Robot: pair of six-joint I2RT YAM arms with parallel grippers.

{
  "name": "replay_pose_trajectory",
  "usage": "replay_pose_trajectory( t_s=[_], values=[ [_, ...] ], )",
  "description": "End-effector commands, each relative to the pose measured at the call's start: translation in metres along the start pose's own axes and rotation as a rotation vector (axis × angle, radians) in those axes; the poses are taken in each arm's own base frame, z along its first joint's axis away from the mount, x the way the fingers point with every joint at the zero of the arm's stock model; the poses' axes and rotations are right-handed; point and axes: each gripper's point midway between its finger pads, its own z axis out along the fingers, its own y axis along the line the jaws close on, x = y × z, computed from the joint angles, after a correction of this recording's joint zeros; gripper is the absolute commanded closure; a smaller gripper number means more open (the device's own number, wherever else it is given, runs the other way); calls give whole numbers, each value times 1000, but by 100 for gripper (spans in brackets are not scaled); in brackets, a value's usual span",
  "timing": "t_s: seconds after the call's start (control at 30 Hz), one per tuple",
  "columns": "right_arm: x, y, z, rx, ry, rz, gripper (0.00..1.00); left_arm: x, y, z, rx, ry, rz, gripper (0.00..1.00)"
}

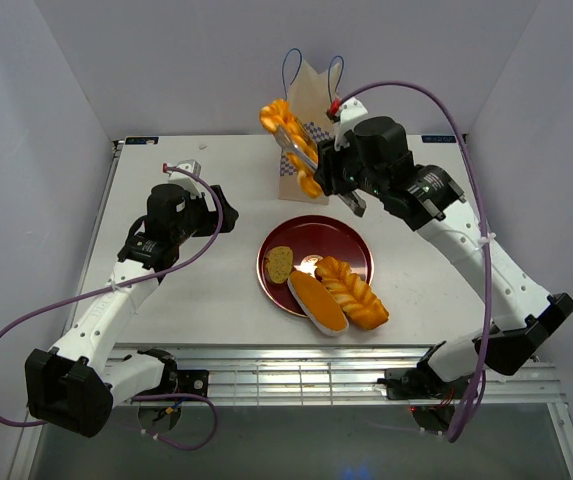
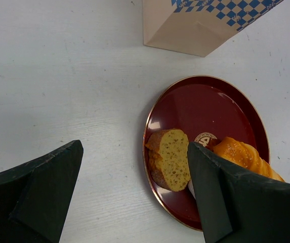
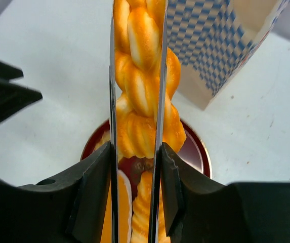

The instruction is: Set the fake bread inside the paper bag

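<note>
Braided loaf point(image 3: 140, 76): glossy orange-yellow. Paper bag point(image 1: 314, 92): tan w/ blue-white check band, blue handles. Plate point(image 1: 328, 238): dark red, gold rim; bread slice point(image 2: 170, 159): speckled tan.

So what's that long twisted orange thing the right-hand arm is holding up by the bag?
It's a toy braided loaf, glossy and plastic-looking, deep orange in the folds and pale yellow on the bulges of the plait. The right gripper holds metal tongs clamped on it from both sides, along its length. It hangs in the air above the dark red plate, beside the paper bag and not yet inside it. Nothing but the tongs seems to touch it.
</note>
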Motion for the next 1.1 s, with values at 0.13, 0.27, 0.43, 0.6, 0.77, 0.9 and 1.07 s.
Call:
replay_pose_trajectory(
  t_s=[0.13, 0.27, 0.43, 0.6, 0.77, 0.9, 1.07],
  values=[
    [-96, -35, 14, 131, -227, 16, 56, -19, -12, -9, 40, -48, 4, 6],
    [-131, -44, 24, 93, -301, 53, 57, -17, -13, -7, 48, -38, 1, 6],
    [-145, -73, 49, 30, -330, 146, 57, -13, -11, -4, 43, -25, 1, 6],
    [-140, -79, 73, -50, -323, 156, 57, -9, -19, -2, 87, -8, -11, 6],
    [-146, -74, 86, -114, -356, 179, 57, -8, -19, 0, 89, 1, -15, 6],
    [-151, -80, 95, -119, -372, 199, 57, -6, -20, 0, 94, 5, -16, 6],
    [-153, -93, 100, -102, -390, 209, 57, -7, -19, 0, 90, 2, -17, 6]
  ],
)
